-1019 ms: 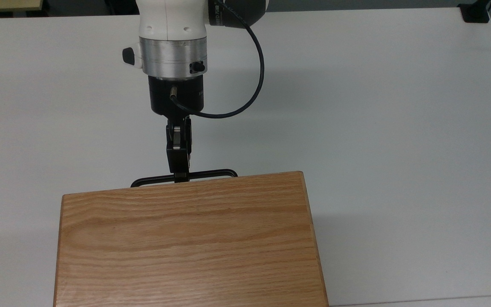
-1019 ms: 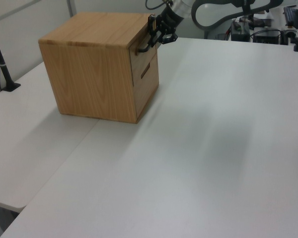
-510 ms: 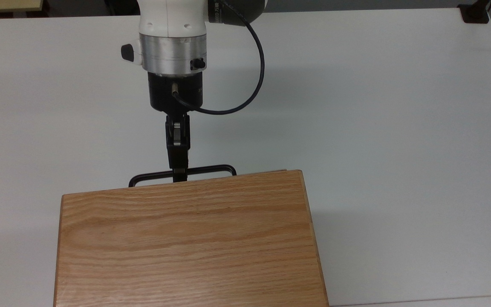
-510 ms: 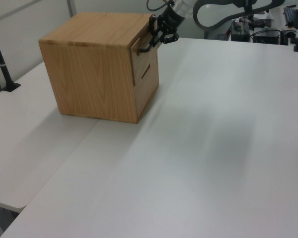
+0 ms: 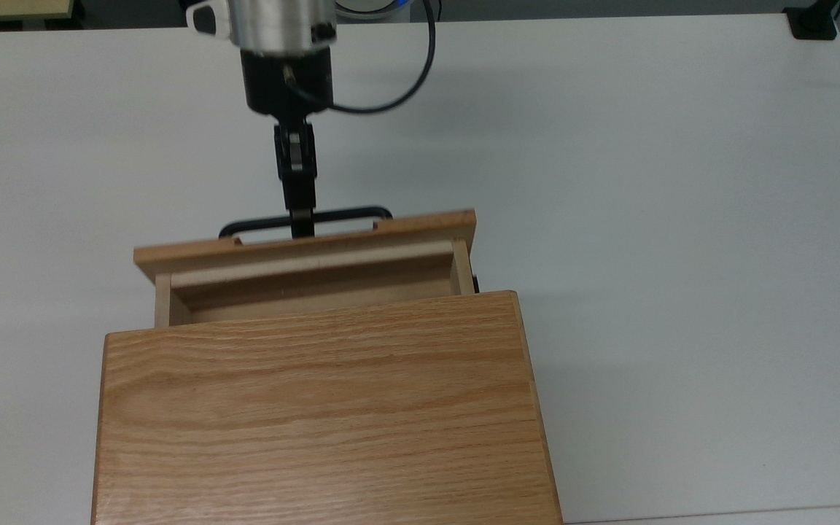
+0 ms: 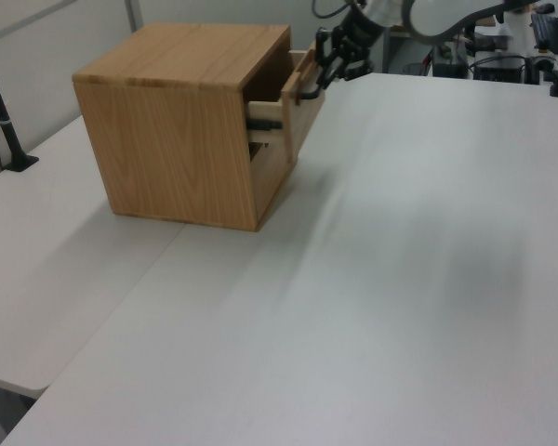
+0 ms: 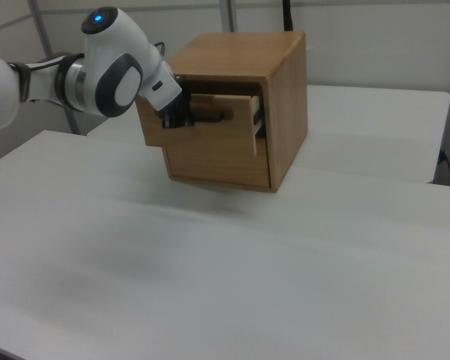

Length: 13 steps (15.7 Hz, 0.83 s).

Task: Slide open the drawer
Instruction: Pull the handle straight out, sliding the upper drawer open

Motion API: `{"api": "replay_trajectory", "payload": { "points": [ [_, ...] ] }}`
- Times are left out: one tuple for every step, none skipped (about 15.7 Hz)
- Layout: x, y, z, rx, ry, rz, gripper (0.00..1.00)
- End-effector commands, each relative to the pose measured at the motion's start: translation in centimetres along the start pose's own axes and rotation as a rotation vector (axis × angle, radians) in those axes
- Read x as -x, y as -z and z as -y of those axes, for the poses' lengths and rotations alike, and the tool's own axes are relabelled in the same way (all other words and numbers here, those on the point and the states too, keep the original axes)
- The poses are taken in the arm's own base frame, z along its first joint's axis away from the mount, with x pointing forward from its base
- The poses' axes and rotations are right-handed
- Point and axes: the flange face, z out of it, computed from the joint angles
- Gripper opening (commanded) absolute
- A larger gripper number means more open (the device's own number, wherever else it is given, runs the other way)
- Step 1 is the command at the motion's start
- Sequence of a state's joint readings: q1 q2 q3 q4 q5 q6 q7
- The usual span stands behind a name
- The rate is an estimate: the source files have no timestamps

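Note:
The light oak drawer (image 5: pixel 303 251) stands partly pulled out of the oak cabinet (image 5: pixel 318 408), and its hollow inside shows from above. My gripper (image 5: pixel 302 217) is shut on the middle of the drawer's thin black bar handle (image 5: pixel 351 214). In the left view the drawer (image 6: pixel 300 100) sticks out of the cabinet (image 6: pixel 181 139) toward the left view's right, with my gripper (image 6: pixel 318 78) at its front panel. In the right view the drawer (image 7: pixel 217 127) juts to the right view's left, and my gripper (image 7: pixel 177 117) is at its front.
The cabinet stands on a white table (image 5: pixel 682 219) with wide bare surface around it. A black clamp (image 5: pixel 814 22) sits at the top view's far right corner. A black post (image 6: pixel 2 107) stands at the left view's left edge. A second drawer front (image 6: pixel 277 163) lies below the pulled one.
The drawer has slid out of the cabinet, from nearly flush to clearly pulled out. My gripper has drawn back with the handle toward the top view's upper edge.

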State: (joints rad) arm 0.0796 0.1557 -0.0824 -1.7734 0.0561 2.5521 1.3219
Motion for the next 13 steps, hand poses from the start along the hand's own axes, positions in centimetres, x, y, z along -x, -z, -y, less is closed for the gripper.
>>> {"api": "replay_trajectory", "payload": {
  "points": [
    [-0.3, 5.2, -2.5, -0.036, 0.063, 0.026, 0.0],
    [-0.3, 5.7, -3.0, -0.037, 0.072, 0.032, 0.0],
    [-0.4, 6.3, -3.8, -0.04, 0.083, 0.041, 0.0],
    [-0.5, 6.8, -4.5, -0.04, 0.098, 0.052, 0.0],
    [-0.5, 7.3, -5.2, -0.044, 0.108, 0.064, 0.0],
    [-0.5, 7.8, -5.8, -0.047, 0.117, 0.077, 0.0],
    [-0.5, 8.2, -6.4, -0.037, 0.127, 0.093, 0.0],
    [-0.4, 8.7, -6.8, -0.027, 0.14, 0.112, 0.0],
    [-0.9, 9.2, -7.3, -0.025, 0.136, 0.126, 0.0],
    [-1.1, 9.5, -7.8, -0.026, 0.135, 0.139, 0.0],
    [-1.1, 9.6, -8.0, -0.021, 0.135, 0.151, 0.0],
    [-1.1, 9.5, -8.1, -0.01, 0.135, 0.158, 0.03],
    [-1.0, 9.3, -8.3, -0.001, 0.137, 0.163, 0.07]
  ]
}}
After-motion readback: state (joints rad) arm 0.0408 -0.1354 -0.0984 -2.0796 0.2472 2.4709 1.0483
